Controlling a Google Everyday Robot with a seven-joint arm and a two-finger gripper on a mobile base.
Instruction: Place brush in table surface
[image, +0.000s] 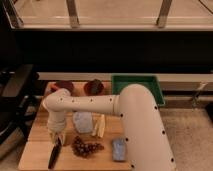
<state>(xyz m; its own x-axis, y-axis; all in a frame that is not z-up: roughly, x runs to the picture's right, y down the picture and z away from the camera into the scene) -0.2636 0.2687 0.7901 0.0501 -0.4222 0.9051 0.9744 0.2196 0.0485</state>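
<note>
The brush (53, 156) lies on the table surface (34, 135) near its front left corner. Its black handle points toward the front edge and its greyish head lies under the arm's end. My gripper (57, 137) hangs from the cream-coloured arm, slanting down over the brush's head end and touching or nearly touching it. The gripper hides the head, so I cannot make out whether the brush is held.
A green tray (135, 84) stands at the back right. Two reddish-brown round things (62, 86) (93, 87) sit at the back. A grey-blue pouch (83, 121), pale sticks (100, 126), a dark grape-like cluster (86, 148) and a blue block (119, 148) lie mid-table. A black chair (14, 95) stands on the left.
</note>
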